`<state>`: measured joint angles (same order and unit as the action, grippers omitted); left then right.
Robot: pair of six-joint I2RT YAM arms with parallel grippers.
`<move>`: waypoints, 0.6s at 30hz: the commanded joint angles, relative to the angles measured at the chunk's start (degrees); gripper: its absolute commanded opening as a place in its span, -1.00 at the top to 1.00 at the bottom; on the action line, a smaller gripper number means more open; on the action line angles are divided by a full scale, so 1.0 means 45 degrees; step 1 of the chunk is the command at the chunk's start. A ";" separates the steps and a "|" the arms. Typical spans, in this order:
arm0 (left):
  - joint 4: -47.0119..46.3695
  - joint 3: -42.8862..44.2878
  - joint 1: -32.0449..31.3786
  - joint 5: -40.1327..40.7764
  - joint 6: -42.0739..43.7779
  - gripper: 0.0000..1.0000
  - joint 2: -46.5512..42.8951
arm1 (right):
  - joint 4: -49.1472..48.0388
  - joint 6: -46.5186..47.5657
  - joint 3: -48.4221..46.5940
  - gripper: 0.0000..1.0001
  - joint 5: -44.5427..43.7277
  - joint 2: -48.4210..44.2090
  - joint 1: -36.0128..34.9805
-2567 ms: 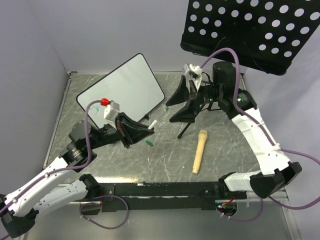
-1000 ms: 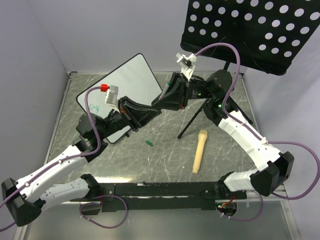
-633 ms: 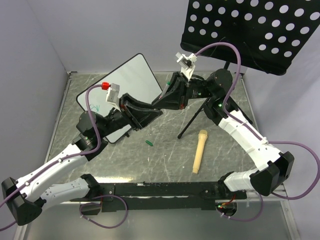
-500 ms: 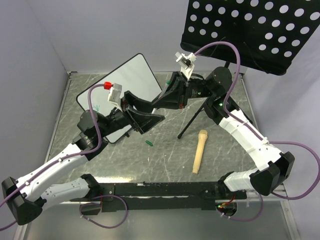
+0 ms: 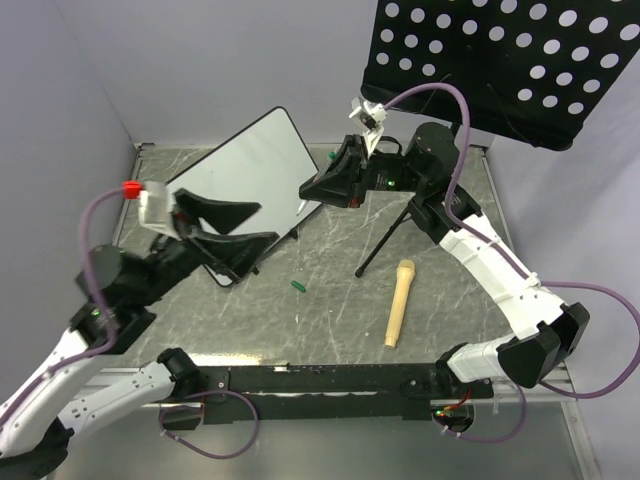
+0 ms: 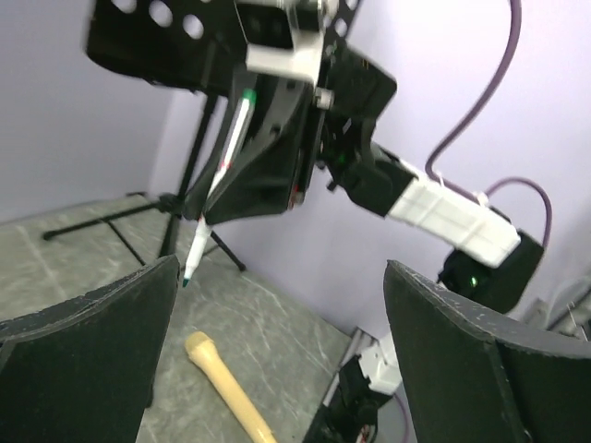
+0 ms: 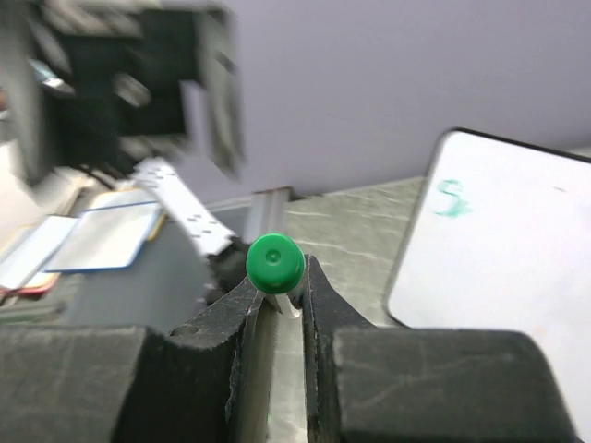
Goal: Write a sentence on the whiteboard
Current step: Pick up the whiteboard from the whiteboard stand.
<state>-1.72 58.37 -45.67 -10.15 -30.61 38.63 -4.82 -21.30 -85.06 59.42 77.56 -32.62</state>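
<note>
The whiteboard [image 5: 262, 160] rests on the surface [image 5: 330, 310] in the upper left of the top view, its long axis running from lower left to upper right of the frame. The right end effector [image 5: 312, 190] hovers just beside the board's right edge, so the board lies to its lower left. Its fingers [image 7: 242, 305] are pressed together on a marker [image 7: 275, 262]. The left wrist view shows the marker's green tip angled down towards the surface, not touching anything.

Of the sentence [image 7: 450, 199], only one small teal squiggle shows, near a corner of the board in the right wrist view, so the writing looks barely begun.

The left end effector [image 5: 262, 224] hangs over the board's lower half, spread wide and holding nothing. Though it overlaps the board in the top view, the right arm carries the marker. The coming stroke likely means bringing that tip left and down onto the white face.
</note>
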 commanded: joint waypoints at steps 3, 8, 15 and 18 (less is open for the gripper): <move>0.3525 0.1890 0.0187 0.2971 0.0534 -0.93 0.0321 | 0.1364 0.3013 0.0385 1.00 -0.2245 -0.0008 -0.0055; 0.4189 0.2088 0.0597 0.3994 0.0299 -0.93 0.0399 | 0.1150 0.4244 0.1634 1.00 -0.3533 -0.0359 -0.0114; 0.4679 0.2186 0.3855 0.1400 -0.0306 -0.93 0.1765 | 0.0389 0.4616 0.4033 1.00 -0.4375 -0.1004 -0.0133; 0.4542 0.1601 0.5574 0.0618 -0.0560 -0.93 0.1825 | 0.0095 0.4655 0.5107 1.00 -0.4979 -0.1414 -0.0172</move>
<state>18.24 66.85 -28.29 -1.08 -30.83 46.11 0.03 -2.70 -66.59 41.23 76.16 -32.86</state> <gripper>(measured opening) 0.967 0.189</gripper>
